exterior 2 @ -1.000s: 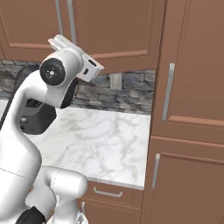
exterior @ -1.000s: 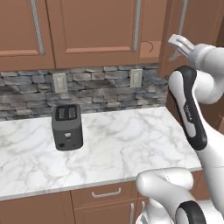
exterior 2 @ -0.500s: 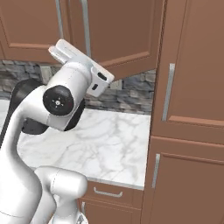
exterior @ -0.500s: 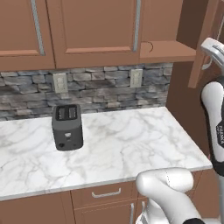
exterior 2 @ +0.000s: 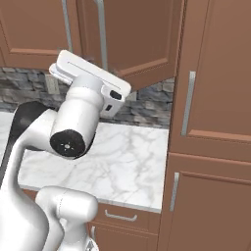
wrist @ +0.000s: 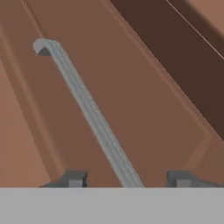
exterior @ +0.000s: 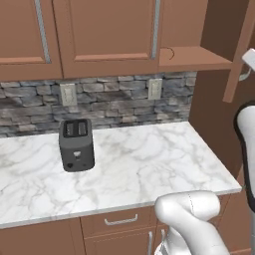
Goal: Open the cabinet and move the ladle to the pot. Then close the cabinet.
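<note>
Cabinet door swung wider; handle runs diagonally.

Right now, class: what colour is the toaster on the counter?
Dark grey, nearly black; the toaster shows best in the left base view.

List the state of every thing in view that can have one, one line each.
cabinet door: swung open, shelf behind it exposed
neighbouring cabinet doors: shut
door handle: between the fingers, not clamped
gripper: open
toaster: upright on the counter, slots empty
drawer: shut
tall cabinet doors: shut
</note>
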